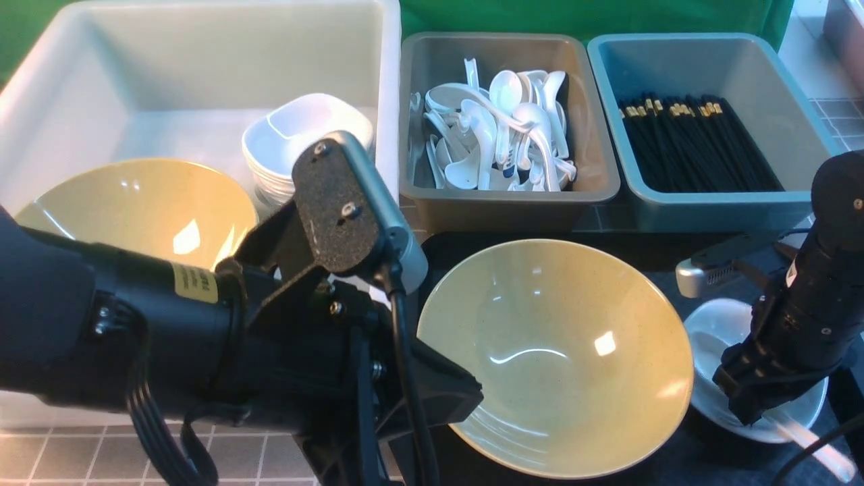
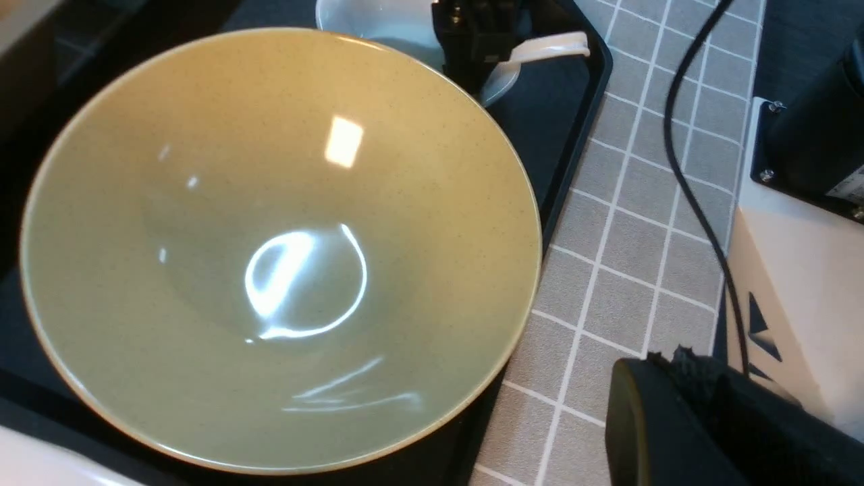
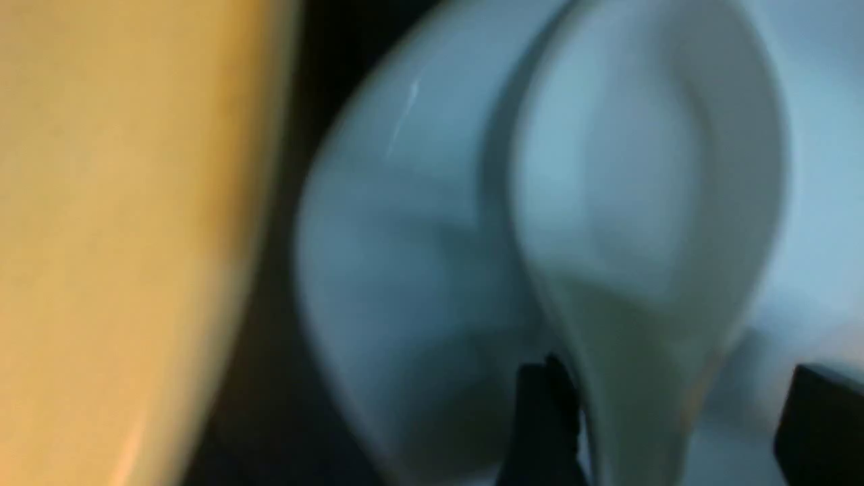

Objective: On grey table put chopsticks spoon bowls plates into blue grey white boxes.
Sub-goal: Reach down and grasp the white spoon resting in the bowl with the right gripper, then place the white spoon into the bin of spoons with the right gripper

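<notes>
In sm. wht bowl [image 3: 398, 270], spoon [image 3: 648, 202], R gripper [image 3: 668, 425]

A green backdrop [image 1: 594, 15] rises beyond a black tray [image 2: 550, 111].

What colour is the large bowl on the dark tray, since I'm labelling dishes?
Yellowish beige: the large bowl shows best in the left wrist view.

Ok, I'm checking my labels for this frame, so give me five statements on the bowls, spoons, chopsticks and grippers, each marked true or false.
The chopsticks lie in the blue box. True.
The left gripper is open. False: it is shut.
A spoon lies between the right gripper's open jaws. True.
The spoons fill the white box. False: they are in the grey box.
The large yellow bowl on the tray is upside down. False: upright.
</notes>
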